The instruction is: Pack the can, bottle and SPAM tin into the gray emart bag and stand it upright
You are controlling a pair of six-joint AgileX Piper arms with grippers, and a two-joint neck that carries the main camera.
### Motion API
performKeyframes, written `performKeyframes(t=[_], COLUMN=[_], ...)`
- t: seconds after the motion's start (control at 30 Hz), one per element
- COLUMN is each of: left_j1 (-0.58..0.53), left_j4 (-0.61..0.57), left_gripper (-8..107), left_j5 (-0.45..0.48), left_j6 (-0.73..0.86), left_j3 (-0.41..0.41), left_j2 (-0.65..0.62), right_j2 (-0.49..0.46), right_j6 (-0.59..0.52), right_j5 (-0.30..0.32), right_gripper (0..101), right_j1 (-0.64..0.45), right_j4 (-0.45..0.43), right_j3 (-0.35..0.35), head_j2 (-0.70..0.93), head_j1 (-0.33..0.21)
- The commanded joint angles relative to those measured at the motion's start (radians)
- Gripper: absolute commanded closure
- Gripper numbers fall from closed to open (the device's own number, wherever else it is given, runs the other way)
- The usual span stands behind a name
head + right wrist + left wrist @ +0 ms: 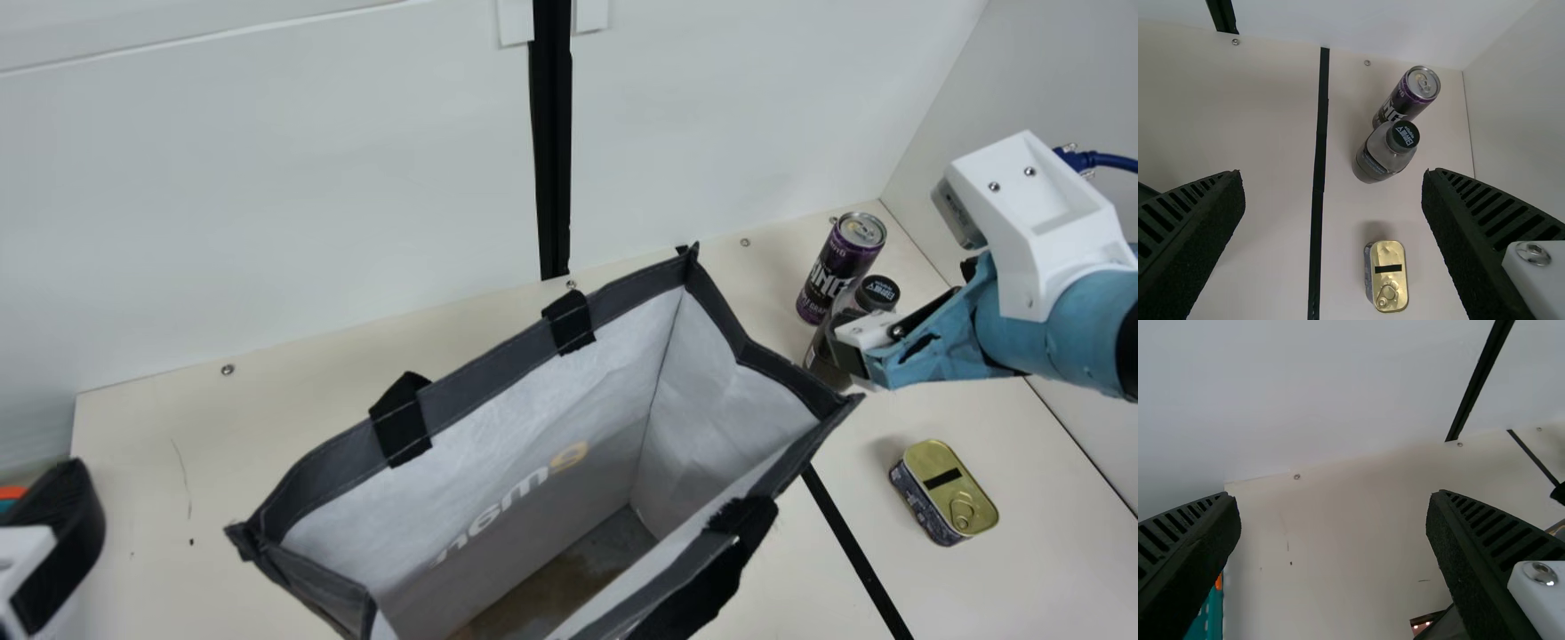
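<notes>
My right gripper [855, 357] is spread wide, holding nothing. Its wrist view frames the SPAM tin [1389, 275] on the table between the fingers, with the bottle [1385, 155] and can [1408, 97] upright past the tips. My left gripper [67, 520], wide and empty, sits left of the open gray emart bag [533, 516].

Soft diffuse light, faint shadow beside SPAM tin [1389, 279]

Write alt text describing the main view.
A gray emart bag stands open on a cream table. To its right are a purple can and a bottle, both upright, with the SPAM tin nearer the camera; the robot's right arm partly hides the bottle.
</notes>
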Motion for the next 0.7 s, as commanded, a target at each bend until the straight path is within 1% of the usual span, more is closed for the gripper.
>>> performKeyframes(t=[0.0,0.33,0.67], left_j1=[-0.004,-0.026,-0.061], left_j4=[-0.011,-0.092,-0.185], left_gripper=[9,9,9], left_j5=[-0.001,0.005,0.057], left_j6=[0.005,0.062,0.144], left_j3=[-0.022,-0.143,-0.273], left_j2=[0.012,0.082,0.155], right_j2=[0.000,0.000,0.000], right_j6=[0.000,0.000,0.000], right_j5=[0.000,0.000,0.000], right_gripper=[6,6,6], right_j1=[0.000,0.000,0.000], right_j4=[0.000,0.000,0.000], right_j3=[0.000,0.000,0.000], head_j2=[-0.001,-0.001,-0.001], head_j1=[-0.023,-0.023,-0.023])
